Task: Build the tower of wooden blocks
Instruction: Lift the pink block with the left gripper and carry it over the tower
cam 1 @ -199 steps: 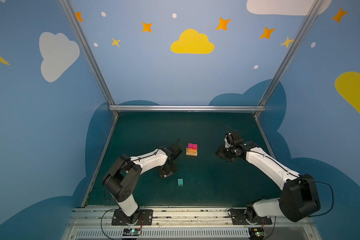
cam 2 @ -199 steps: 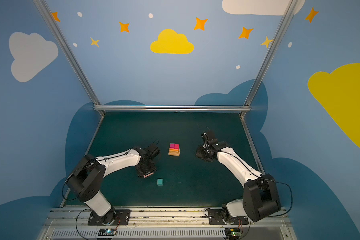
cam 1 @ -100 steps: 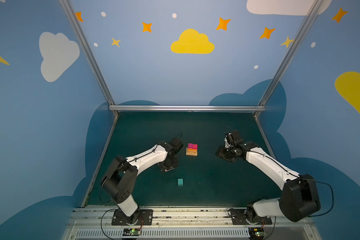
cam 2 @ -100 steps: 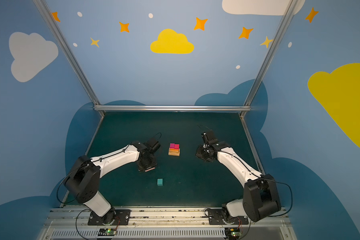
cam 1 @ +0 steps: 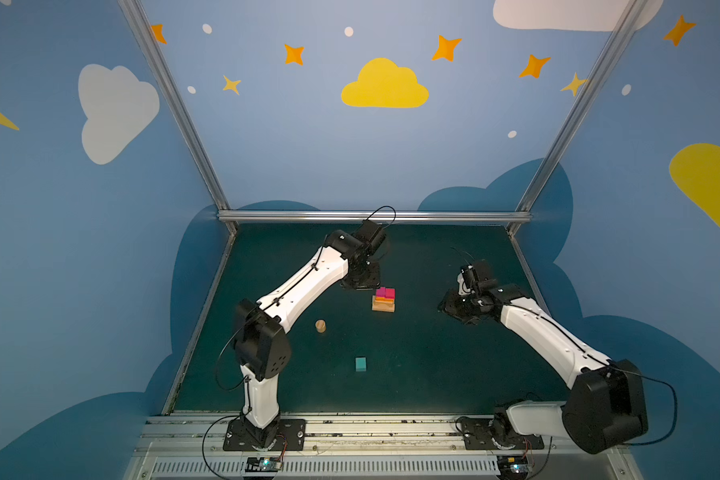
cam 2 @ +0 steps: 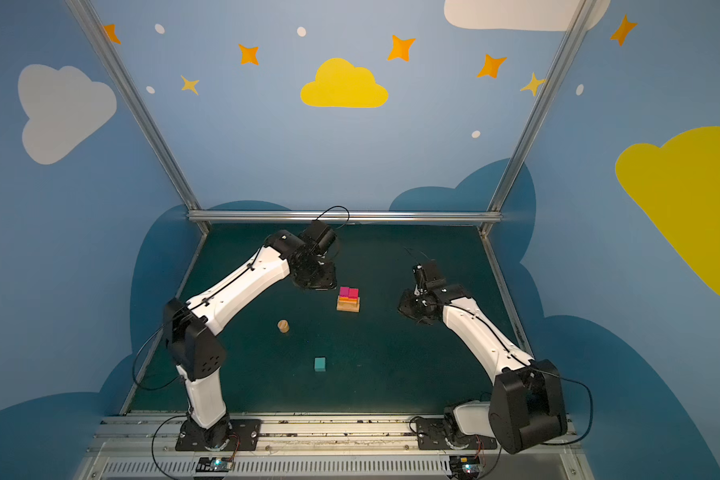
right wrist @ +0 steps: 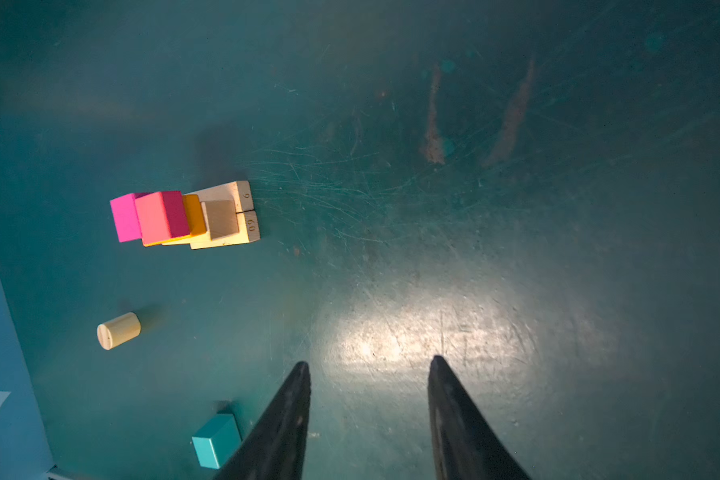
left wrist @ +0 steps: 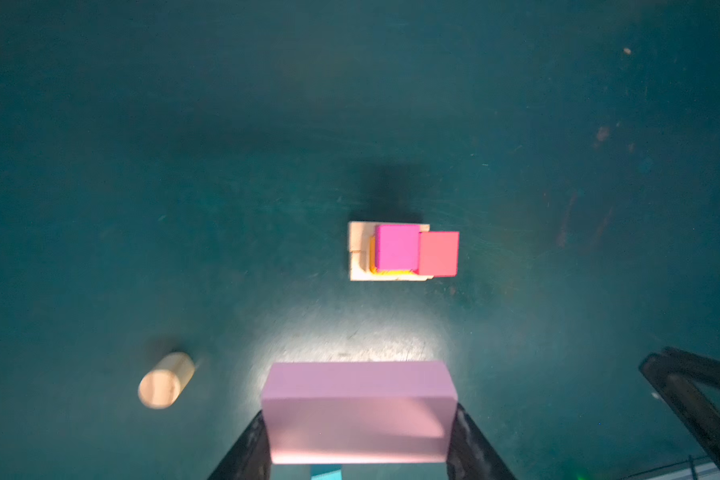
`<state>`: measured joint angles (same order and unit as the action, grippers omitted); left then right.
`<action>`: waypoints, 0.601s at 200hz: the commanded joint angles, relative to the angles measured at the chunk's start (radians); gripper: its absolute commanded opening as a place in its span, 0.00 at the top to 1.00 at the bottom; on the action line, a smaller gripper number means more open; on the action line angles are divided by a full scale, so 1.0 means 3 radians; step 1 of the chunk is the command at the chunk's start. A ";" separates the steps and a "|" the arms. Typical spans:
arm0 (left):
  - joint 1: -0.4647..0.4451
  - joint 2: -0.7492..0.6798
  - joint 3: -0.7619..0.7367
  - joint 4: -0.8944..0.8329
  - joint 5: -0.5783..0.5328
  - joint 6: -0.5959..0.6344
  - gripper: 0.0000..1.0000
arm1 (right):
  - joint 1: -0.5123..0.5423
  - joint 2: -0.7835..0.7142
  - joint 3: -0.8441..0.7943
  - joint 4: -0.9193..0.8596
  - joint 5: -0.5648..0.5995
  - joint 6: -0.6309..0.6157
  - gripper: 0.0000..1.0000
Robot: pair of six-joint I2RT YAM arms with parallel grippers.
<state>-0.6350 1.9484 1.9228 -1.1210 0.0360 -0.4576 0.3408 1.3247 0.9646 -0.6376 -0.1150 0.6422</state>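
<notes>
A: What do we find, starting from the left?
B: We note the cylinder (cam 1: 320, 326) lying on the mat (cam 1: 433, 353), with the cube (cam 1: 361, 363) near it. The left gripper (left wrist: 359, 432) clamps the pink block (left wrist: 356, 386) beside the central tower (cam 1: 383, 300).
A: And on the right?
B: The right gripper (right wrist: 368, 360) has its jaws apart and is empty.

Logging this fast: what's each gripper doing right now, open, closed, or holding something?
Left gripper: closed on the pink block.
Right gripper: open, holding nothing.
</notes>
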 commanded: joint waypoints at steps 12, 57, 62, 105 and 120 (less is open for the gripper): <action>-0.0069 0.0468 0.0656 -0.0485 0.0100 0.0384 0.53 | -0.0080 -0.0148 -0.0088 -0.0149 -0.0016 -0.0070 0.54; -0.0165 0.1112 0.1540 -0.0873 0.0103 0.0494 0.53 | -0.0153 -0.0209 -0.0147 -0.0193 -0.0021 -0.0070 0.54; -0.0173 0.1165 0.1604 -0.0909 0.0099 0.0482 0.53 | -0.0158 -0.0208 -0.0147 -0.0196 -0.0021 -0.0075 0.54; -0.0214 0.1288 0.1636 -0.0865 0.0089 0.0269 0.53 | -0.0180 -0.0204 -0.0152 -0.0191 -0.0021 -0.0071 0.54; -0.0230 0.1283 0.1558 -0.0799 0.0071 0.0190 0.53 | -0.0182 -0.0196 -0.0155 -0.0183 -0.0030 -0.0073 0.54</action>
<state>-0.6994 2.3322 2.4035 -1.3449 0.0666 -0.3580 0.2905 1.2800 0.9283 -0.6720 -0.1177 0.6281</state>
